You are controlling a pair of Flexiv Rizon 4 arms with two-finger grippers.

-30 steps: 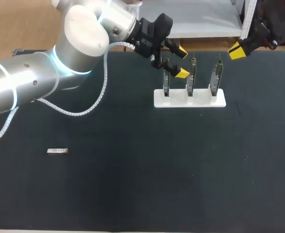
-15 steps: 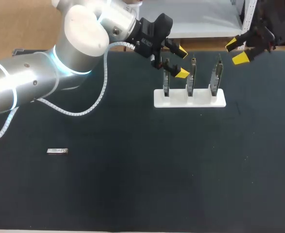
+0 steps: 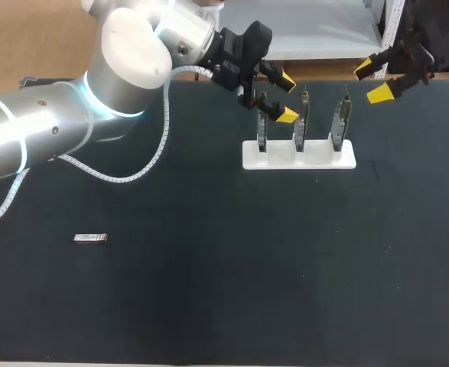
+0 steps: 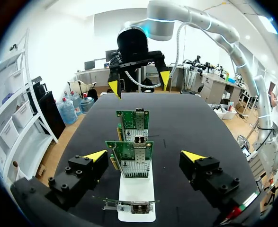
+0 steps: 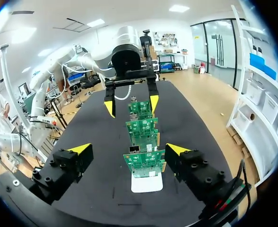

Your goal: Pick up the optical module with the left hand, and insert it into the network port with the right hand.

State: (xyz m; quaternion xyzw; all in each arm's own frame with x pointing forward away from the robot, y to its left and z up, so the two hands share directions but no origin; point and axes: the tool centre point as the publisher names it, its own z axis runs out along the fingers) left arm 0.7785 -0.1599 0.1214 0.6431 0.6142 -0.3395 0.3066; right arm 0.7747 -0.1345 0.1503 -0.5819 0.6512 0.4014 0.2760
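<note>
Well apart from everything else, the module [image 3: 90, 238] lies flat at about 8 o'clock on the table [image 3: 209, 306]. Bare dark surface runs around it and out to the near edge. The left gripper [image 3: 286, 99] hangs by the far edge, at 11 o'clock of the white stand [image 3: 299, 159]. Its fingers are spread and hold nothing, and one tip is just beside the middle one of three upright cards [image 3: 301, 126]. The right gripper [image 3: 371, 81], at 2 o'clock of the stand, is likewise spread and empty. A second ago it showed one yellow tip; now two stand apart. The left arm and the module have not moved. Only the head view shows the module. The wrist views show the cards' faces and metal ports [image 4: 139, 155], lined up between the two grippers.
</note>
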